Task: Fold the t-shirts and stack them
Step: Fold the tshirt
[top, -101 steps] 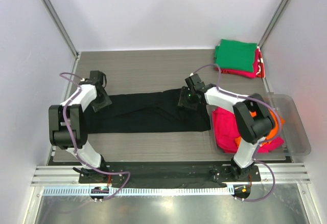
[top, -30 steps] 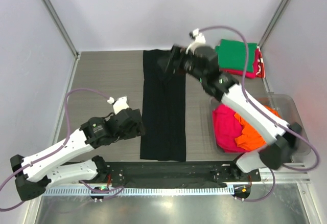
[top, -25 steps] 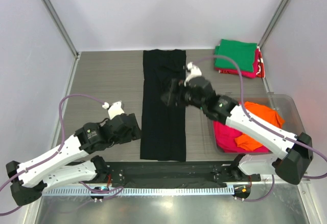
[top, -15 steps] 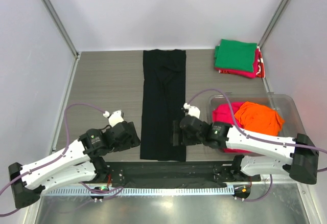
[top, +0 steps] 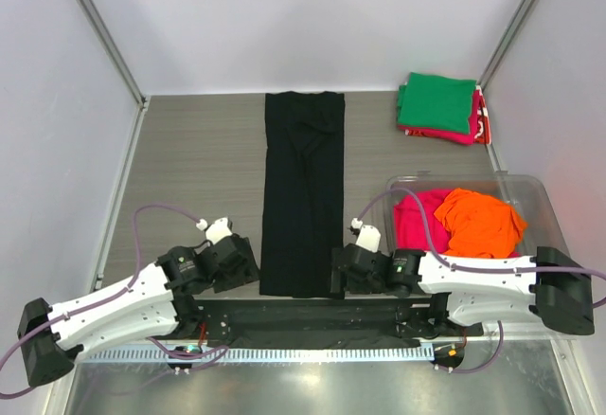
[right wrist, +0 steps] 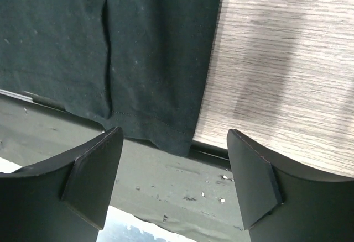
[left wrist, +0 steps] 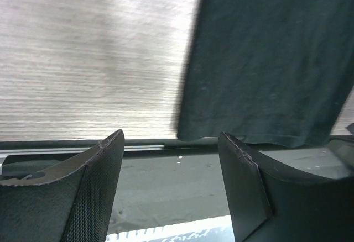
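The black t-shirt (top: 303, 192) lies as a long narrow strip from the table's far edge to its near edge. Its near hem shows in the left wrist view (left wrist: 265, 59) and in the right wrist view (right wrist: 149, 48). My left gripper (top: 248, 265) is open and empty, low at the strip's near left corner. My right gripper (top: 339, 271) is open and empty at the near right corner. A folded green tee (top: 436, 102) lies on a folded pink-red tee (top: 445, 135) at the far right. A magenta tee (top: 417, 216) and an orange tee (top: 483, 222) sit in the bin.
A clear plastic bin (top: 557, 244) stands at the right. A dark base rail (top: 303, 311) runs along the near table edge, just past the shirt's hem. Grey walls close the table on three sides.
The shirt went from lying sideways to lengthwise. The right gripper let go at the far end and swept back to the near right corner; the left gripper moved to the near left corner.
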`<action>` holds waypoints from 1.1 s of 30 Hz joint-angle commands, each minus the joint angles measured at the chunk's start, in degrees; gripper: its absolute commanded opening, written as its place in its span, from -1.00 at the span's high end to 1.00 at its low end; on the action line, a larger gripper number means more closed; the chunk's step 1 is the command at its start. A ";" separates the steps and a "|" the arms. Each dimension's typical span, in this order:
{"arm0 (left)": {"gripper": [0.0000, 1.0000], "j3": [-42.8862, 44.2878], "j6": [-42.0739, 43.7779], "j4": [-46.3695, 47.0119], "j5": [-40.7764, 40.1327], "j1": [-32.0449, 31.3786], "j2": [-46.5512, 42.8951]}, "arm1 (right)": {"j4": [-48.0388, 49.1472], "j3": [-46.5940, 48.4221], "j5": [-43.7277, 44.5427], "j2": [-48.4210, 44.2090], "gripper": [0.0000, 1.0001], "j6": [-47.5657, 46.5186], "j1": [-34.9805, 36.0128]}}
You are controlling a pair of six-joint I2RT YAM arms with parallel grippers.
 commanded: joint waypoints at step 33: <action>0.08 -8.88 -3.58 18.86 8.25 -0.78 7.03 | 9.44 -3.54 -0.59 4.58 0.19 5.65 0.32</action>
